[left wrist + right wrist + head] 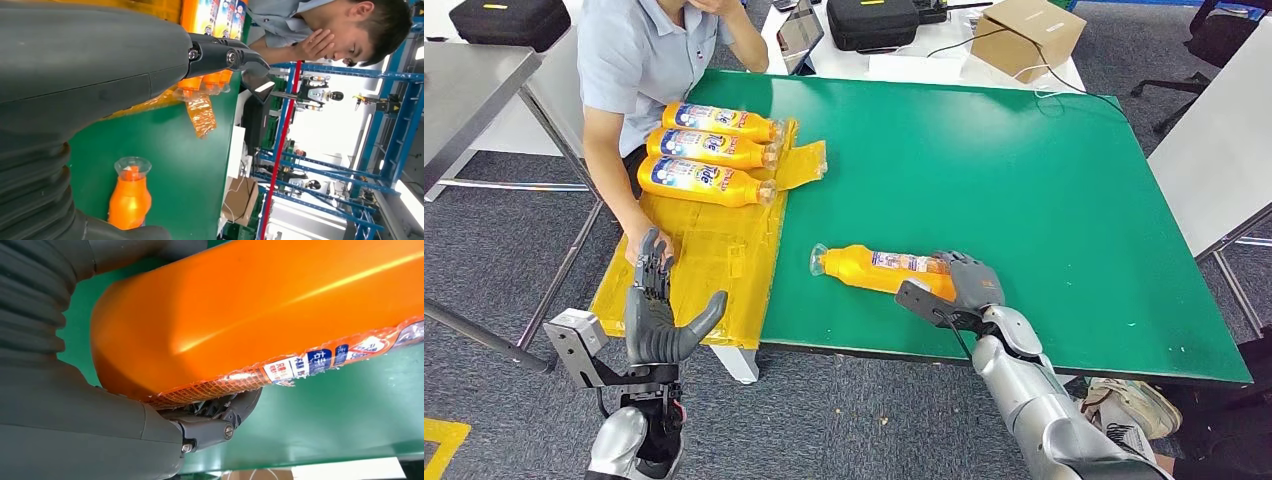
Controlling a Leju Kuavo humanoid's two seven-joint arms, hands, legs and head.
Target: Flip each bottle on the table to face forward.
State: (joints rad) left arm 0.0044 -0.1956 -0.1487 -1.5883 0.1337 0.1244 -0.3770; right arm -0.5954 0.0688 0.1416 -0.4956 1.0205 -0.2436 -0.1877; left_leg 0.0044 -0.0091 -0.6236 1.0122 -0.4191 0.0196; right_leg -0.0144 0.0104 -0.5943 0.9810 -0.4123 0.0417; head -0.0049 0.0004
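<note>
A green tabletop (pixel 1024 170) filled most of the head view, with a yellow taped patch (pixel 699 260) covering its left end. Near the front edge an orange bottle (pixel 874 268) lay on its side, its clear cap pointing left toward the yellow patch. The robot's right hand (pixel 959 288) was wrapped around the bottle's base end, with a thumb on the near side and fingers over the top; in the right wrist view the orange body (pixel 260 310) pressed against that hand, its label edge showing. Three more orange bottles (pixel 709 152) lay side by side at the far left, labels up, caps pointing right. The left hand (pixel 659 310) hovered over the front left corner, fingers spread and holding nothing. A person in a light blue shirt (pixel 639 50) sat at the left end, one hand resting on the yellow patch.
</note>
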